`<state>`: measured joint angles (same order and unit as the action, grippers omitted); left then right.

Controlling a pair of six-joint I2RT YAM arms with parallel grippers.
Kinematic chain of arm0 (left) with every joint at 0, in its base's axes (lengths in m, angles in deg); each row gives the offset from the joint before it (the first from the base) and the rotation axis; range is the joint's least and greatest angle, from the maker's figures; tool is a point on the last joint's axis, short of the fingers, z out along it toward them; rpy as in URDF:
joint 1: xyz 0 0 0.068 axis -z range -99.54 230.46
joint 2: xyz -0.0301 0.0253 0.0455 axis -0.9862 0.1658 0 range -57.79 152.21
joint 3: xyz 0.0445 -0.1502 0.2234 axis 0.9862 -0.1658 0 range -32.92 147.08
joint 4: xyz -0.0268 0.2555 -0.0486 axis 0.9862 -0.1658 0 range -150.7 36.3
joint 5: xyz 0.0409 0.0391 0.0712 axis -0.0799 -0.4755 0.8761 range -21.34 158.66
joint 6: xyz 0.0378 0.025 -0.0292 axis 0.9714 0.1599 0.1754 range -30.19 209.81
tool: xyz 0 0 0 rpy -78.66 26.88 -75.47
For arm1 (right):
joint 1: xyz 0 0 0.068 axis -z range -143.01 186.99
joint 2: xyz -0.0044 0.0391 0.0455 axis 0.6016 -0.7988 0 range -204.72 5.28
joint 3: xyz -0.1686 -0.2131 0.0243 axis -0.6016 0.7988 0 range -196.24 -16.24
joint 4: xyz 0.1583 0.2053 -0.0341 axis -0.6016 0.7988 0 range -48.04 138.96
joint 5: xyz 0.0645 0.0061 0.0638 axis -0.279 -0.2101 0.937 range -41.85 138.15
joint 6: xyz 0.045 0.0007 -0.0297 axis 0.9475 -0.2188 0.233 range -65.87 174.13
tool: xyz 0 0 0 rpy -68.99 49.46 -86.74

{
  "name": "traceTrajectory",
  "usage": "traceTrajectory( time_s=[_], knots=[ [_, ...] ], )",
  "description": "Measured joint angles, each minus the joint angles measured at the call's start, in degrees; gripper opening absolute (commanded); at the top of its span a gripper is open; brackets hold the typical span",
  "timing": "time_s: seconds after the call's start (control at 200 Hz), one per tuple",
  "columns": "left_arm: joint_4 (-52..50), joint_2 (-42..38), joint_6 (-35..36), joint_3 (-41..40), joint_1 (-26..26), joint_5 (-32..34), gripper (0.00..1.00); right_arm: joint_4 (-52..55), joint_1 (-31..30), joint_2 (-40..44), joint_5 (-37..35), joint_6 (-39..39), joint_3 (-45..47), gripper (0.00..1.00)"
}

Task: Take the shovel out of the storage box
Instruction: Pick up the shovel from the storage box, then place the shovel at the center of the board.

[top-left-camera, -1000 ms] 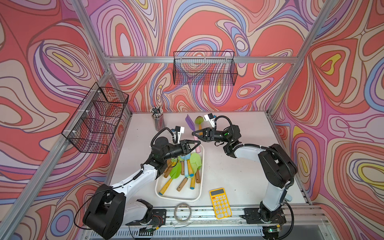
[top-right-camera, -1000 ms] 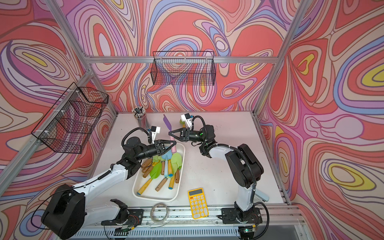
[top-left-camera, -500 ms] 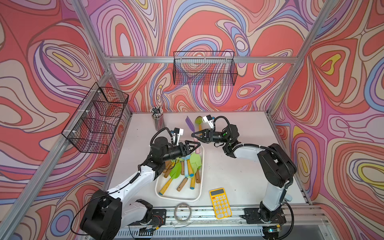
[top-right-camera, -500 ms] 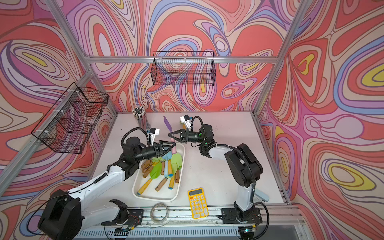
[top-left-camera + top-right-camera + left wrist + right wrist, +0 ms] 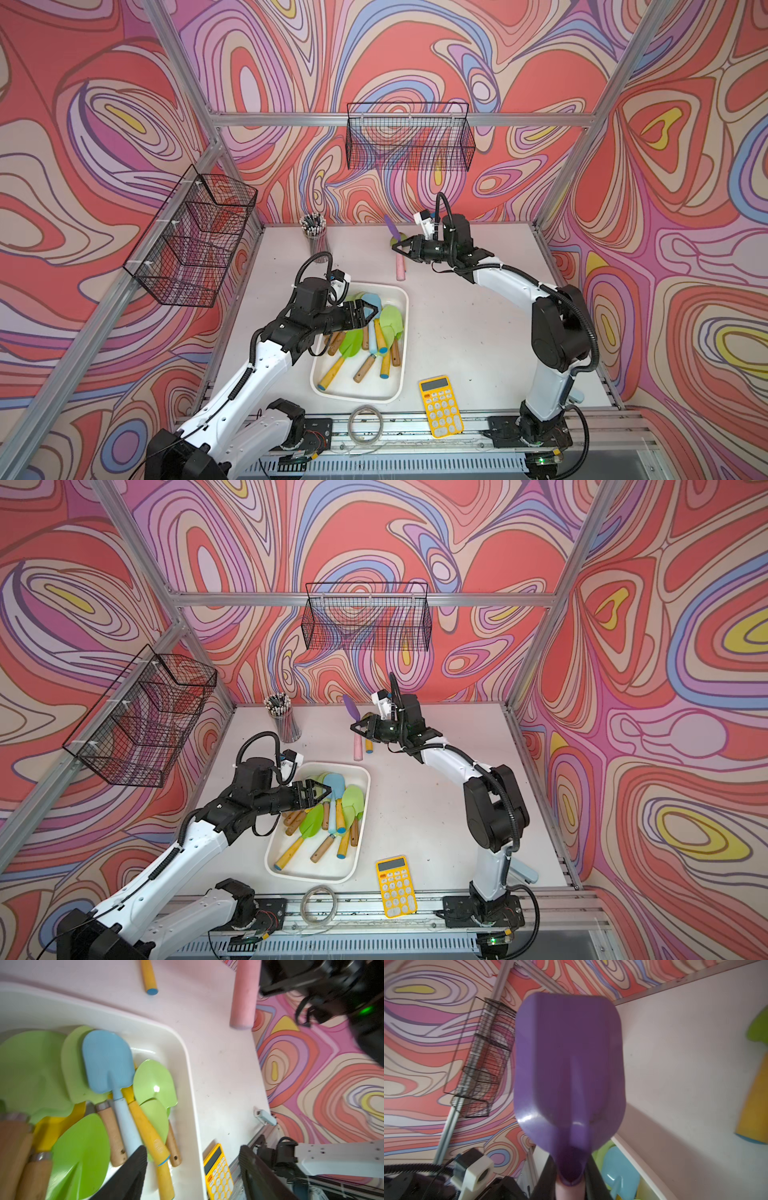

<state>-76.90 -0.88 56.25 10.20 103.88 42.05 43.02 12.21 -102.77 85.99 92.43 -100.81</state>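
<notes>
Your right gripper is clamped shut on the neck of the purple shovel, right where the blade meets its pink handle. That shovel is out of the storage box and sits over the back of the tabletop, beyond the box's far end. Its blade is tilted up toward the rear wall and its handle slants down; you cannot tell whether the handle end touches the surface. Just beside it a green shovel with a yellow handle lies on the tabletop. Your left gripper hangs over the far end of the storage box with its jaws spread and nothing between them. Below it a blue shovel lies among several green ones with wooden and yellow handles, all piled inside the box. Near the box's front corner a yellow calculator lies flat, and a pencil cup stands at the back left.
</notes>
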Motion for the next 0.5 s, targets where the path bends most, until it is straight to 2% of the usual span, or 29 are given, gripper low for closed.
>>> traceTrajectory(
  time_s=[0.24, 0.496],
  knots=[
    [-9.7, 0.7, 3.5, 0.1, 6.7, 9.3, 0.64, 18.6, 0.0, -9.7, -14.4, -8.8, -10.1, 0.15],
    [-10.7, 3.5, 4.0, 0.1, 8.7, 13.7, 0.60, 31.5, 0.1, -19.1, -26.1, -13.6, -21.7, 0.15]
  ],
)
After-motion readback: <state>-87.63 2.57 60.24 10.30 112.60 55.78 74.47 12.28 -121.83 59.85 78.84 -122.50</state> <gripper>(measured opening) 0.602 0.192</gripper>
